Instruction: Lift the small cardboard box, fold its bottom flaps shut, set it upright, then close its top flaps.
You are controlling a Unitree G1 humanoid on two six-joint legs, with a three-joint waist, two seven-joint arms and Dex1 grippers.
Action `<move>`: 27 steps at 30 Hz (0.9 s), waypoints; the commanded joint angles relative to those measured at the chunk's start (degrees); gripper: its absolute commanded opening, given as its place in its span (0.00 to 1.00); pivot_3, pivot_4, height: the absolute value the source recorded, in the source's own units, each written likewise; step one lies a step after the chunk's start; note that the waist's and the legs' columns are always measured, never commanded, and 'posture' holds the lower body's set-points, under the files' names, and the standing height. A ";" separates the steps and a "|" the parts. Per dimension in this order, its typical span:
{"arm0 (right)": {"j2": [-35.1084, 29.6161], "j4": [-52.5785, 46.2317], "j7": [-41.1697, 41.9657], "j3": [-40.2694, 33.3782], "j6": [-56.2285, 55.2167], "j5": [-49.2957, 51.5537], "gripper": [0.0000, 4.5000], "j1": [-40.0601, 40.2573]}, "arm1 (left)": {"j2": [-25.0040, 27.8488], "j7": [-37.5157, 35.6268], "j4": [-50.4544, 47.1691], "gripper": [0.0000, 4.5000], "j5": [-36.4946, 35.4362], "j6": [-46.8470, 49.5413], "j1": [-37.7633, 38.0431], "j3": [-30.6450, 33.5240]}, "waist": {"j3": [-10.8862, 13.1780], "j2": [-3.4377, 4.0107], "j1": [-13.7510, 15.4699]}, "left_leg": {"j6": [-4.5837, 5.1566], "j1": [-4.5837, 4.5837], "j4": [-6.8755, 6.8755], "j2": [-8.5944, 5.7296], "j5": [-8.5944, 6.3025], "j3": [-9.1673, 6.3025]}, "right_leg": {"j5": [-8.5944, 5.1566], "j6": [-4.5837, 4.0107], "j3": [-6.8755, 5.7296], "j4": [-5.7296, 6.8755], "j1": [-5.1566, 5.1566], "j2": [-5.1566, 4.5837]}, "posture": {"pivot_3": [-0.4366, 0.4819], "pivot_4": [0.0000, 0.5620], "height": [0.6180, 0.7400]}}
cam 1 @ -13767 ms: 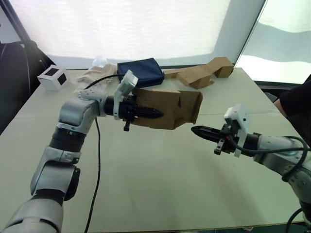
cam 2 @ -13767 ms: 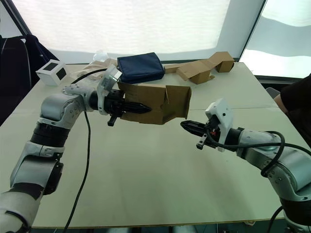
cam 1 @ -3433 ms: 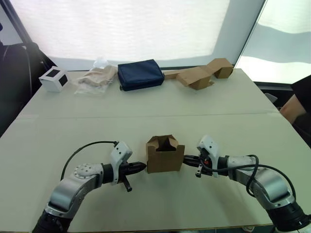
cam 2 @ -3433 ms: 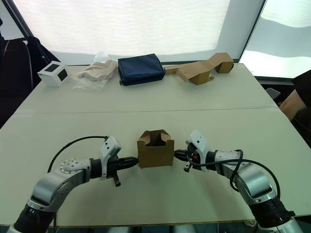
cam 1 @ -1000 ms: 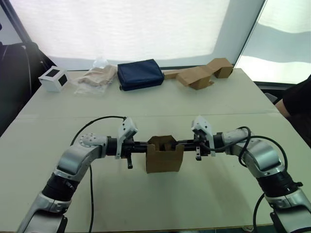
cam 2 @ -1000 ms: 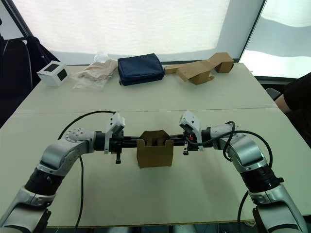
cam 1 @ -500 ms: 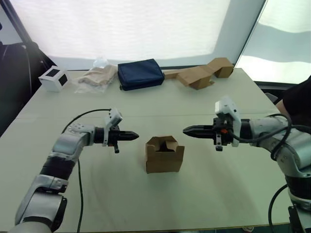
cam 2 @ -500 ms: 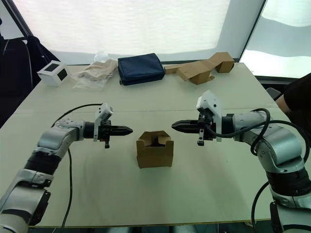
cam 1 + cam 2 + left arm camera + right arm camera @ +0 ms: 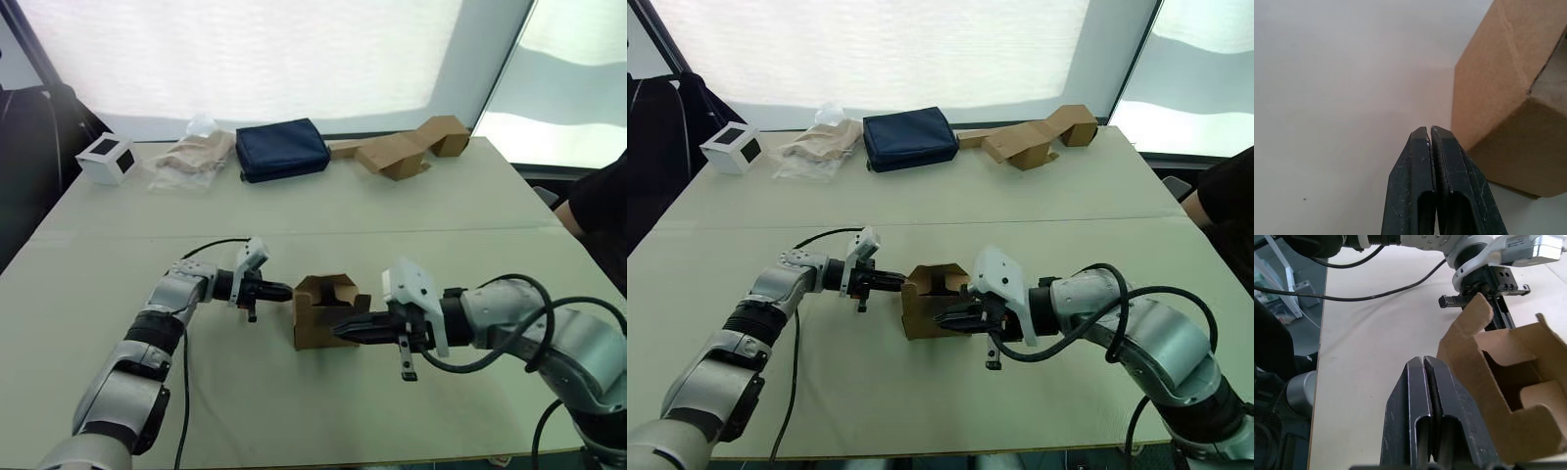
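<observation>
The small cardboard box [image 9: 312,315] stands upright on the pale table [image 9: 294,421], its mouth up. Its top flaps [image 9: 1467,328] stick up around the open mouth; the inside is hollow. The bottom flaps are hidden under it. My left gripper [image 9: 285,291] is shut and empty, its tip at the upper part of the box's left wall [image 9: 1498,93]. My right gripper [image 9: 338,330] is also shut and empty, held high in front of the box with its tip near the left front corner.
Along the far edge lie a white cube with black squares [image 9: 106,157], a crumpled bag [image 9: 186,153], a navy pouch [image 9: 282,149] and a long bent cardboard piece [image 9: 402,153]. A person's dark sleeve [image 9: 600,201] shows at the right. A black cable [image 9: 186,392] trails from my left arm.
Half a second ago both grippers hung apart from the box. The left tip has since closed in on the left wall, and the right gripper has swung across the front.
</observation>
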 commanded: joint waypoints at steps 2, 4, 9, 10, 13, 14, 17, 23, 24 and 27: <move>-0.13 1.00 -0.12 1.64 -2.93 -3.02 0.00 -1.61 | -0.45 -0.19 -2.02 0.02 -0.13 0.24 -0.66 1.18 | 0.00 0.00 0.05 | 0.00 0.00 0.00 0.00 0.00 0.00 | 0.00 0.00 0.00 0.00 0.00 -0.01 | 0.48 0.27 1.00; -0.57 2.49 0.26 2.97 -4.48 -5.20 0.00 -2.10 | -0.60 -0.02 -2.39 0.02 -0.22 0.53 -0.54 1.35 | 0.00 0.00 0.07 | 0.00 0.00 0.00 -0.01 0.00 0.00 | 0.00 0.00 0.00 -0.01 0.00 -0.01 | 0.48 0.27 1.00; -0.61 5.08 1.45 4.94 -6.62 -8.00 0.00 -3.45 | -0.82 0.03 -4.39 0.02 -0.72 1.78 0.37 1.41 | 0.00 0.00 0.05 | 0.00 0.00 0.00 -0.01 0.00 0.00 | 0.00 0.00 0.00 0.00 0.00 -0.01 | 0.48 0.27 1.00; -0.46 5.36 1.62 5.13 -6.74 -8.24 0.00 -3.71 | -0.78 0.05 -4.79 0.02 -0.77 2.01 0.59 1.42 | 0.00 0.00 0.04 | 0.00 0.00 0.00 0.00 0.00 0.00 | 0.00 0.00 0.00 0.00 -0.01 -0.01 | 0.48 0.27 1.00; 0.03 5.94 1.88 5.62 -6.81 -8.72 0.00 -4.41 | -0.56 0.26 -5.88 0.02 -0.86 3.21 1.14 1.54 | 0.00 0.00 -0.02 | 0.00 0.00 0.00 0.01 0.00 0.00 | 0.00 0.00 0.00 0.01 -0.01 0.00 | 0.48 0.27 1.00; 0.31 6.29 1.88 5.93 -6.91 -9.02 0.00 -4.62 | -0.53 0.40 -6.15 0.02 -0.87 3.35 1.32 1.65 | 0.00 0.00 -0.03 | 0.00 0.00 0.00 0.01 0.00 0.00 | 0.00 0.00 0.00 0.01 -0.01 0.00 | 0.48 0.27 1.00; 1.06 7.30 1.84 6.75 -7.31 -9.89 0.00 -4.82 | -0.48 0.72 -6.80 0.02 -0.95 3.59 1.74 1.93 | 0.00 0.00 0.03 | 0.00 0.00 0.00 0.01 0.00 0.00 | 0.00 0.00 0.00 0.01 -0.01 -0.01 | 0.48 0.27 1.00; 2.74 10.05 1.44 7.64 -9.23 -12.44 0.00 -4.58 | -0.52 1.13 -7.98 0.02 -1.04 4.09 2.44 2.07 | 0.00 0.00 0.04 | 0.00 0.00 0.00 0.00 0.00 0.00 | 0.00 0.00 0.00 0.01 -0.01 -0.02 | 0.48 0.27 1.00; 3.00 10.81 1.44 7.85 -9.81 -13.03 0.00 -4.46 | -0.53 1.20 -8.09 0.02 -0.99 4.15 2.54 2.06 | 0.00 0.00 0.04 | 0.00 0.00 0.00 0.00 0.00 0.00 | 0.00 0.00 0.00 0.01 -0.01 -0.03 | 0.48 0.27 1.00; 3.70 11.88 1.65 8.11 -10.59 -13.69 0.00 -3.98 | -0.53 1.35 -8.56 0.02 -0.94 4.42 2.83 2.12 | 0.00 0.00 0.00 | 0.00 0.00 0.00 0.00 0.00 0.01 | 0.00 0.00 0.00 0.02 -0.01 -0.02 | 0.48 0.27 1.00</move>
